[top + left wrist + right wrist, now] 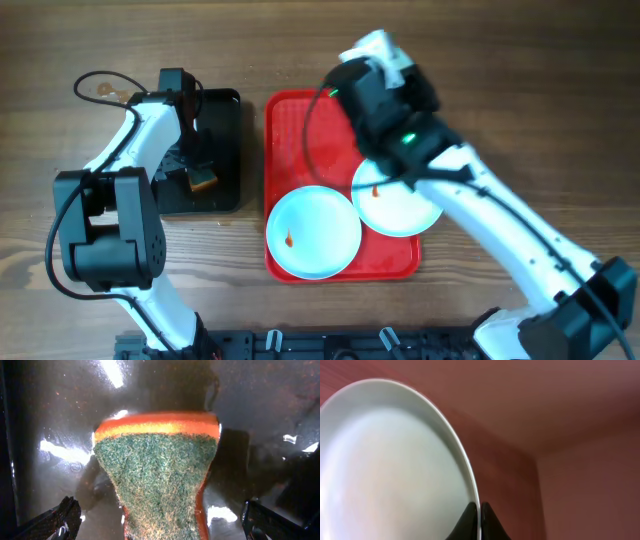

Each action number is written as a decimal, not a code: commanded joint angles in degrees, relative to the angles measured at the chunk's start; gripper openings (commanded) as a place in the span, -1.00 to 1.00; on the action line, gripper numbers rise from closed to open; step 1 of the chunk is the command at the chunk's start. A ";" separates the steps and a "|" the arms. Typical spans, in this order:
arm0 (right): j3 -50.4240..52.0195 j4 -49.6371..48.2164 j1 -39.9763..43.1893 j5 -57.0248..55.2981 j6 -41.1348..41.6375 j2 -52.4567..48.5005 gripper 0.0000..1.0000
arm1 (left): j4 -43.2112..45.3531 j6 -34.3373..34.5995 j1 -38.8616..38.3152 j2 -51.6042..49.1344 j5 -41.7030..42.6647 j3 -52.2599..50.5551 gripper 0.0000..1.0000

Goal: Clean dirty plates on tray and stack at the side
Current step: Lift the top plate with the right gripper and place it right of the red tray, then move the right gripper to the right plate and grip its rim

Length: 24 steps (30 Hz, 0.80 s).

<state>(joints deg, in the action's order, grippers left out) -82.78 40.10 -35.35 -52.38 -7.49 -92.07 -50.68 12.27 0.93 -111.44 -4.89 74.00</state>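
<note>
1. Overhead:
   - The right arm (480,200) reaches across the far right of the red tray (285,130). It hides most of the plate it holds and part of the right plate (405,212).
   - That held plate is a third one, lifted off the tray.
   - The tray holds the front plate (313,232) and the right plate just beside each other at its near end. Each shows a small orange-brown spot.
   - To the left, well apart from the red tray's plates, a black tray (225,110) holds a sponge (203,181). The left arm (135,150) covers much of that tray.

2. Left wrist:
   - The sponge is cut off at the bottom edge, and only the finger ends show in the lower corners.
   - The left gripper (162,522) stands wide. The sponge lies between its fingers and touches neither.
   - The sponge lies green face up on the glossy black floor, with an orange and yellow band at its far end.

3. Right wrist:
   - The gripped plate (385,470) is cut off at the left and bottom edges, and no stain can be made out on it.
   - The right gripper (476,521) is narrow, its dark tips pinching the plate's rim.
   - A blurred brownish-pink background lies behind the plate.
   - This is neither of the two plates on the tray in the overhead view.
</note>
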 commanded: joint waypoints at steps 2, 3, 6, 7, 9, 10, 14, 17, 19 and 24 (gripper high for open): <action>-0.13 7.21 18.38 31.45 10.71 0.96 -0.91 | 0.15 -0.28 0.48 0.66 -0.57 -0.09 1.00; -0.13 8.31 22.80 39.91 10.75 0.96 -0.91 | 0.15 -0.28 0.48 0.66 -0.57 -0.09 1.00; -0.13 10.16 39.89 55.69 14.27 0.39 -0.91 | 0.15 -0.28 0.48 0.66 -0.57 -0.09 1.00; -0.02 10.64 43.98 55.95 15.74 -0.22 -0.92 | 0.15 -0.28 0.48 0.66 -0.57 -0.09 1.00; 1.20 10.69 50.29 55.89 17.05 -1.95 -0.91 | 0.15 -0.28 0.48 0.66 -0.57 -0.09 1.00; 2.82 10.16 53.07 55.89 17.33 -2.95 -0.91 | 0.15 -0.28 0.48 0.66 -0.57 -0.09 1.00; 7.41 6.51 57.53 51.12 20.59 -6.43 -0.91 | 0.15 -0.28 0.48 0.66 -0.57 -0.09 1.00; 8.24 5.11 59.71 46.75 22.99 -8.74 -0.89 | 0.15 -0.28 0.48 0.66 -0.57 -0.09 1.00; 8.24 3.82 60.39 44.89 25.22 -9.01 -0.87 | 0.15 -0.28 0.48 0.66 -0.57 -0.09 1.00; 8.17 5.73 59.95 56.11 23.69 -7.56 0.13 | 0.15 -0.28 0.48 0.66 -0.57 -0.09 1.00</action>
<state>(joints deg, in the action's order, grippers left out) -74.28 44.75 25.08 -4.80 17.76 -100.68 -50.68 12.29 0.93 -111.44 -4.91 74.00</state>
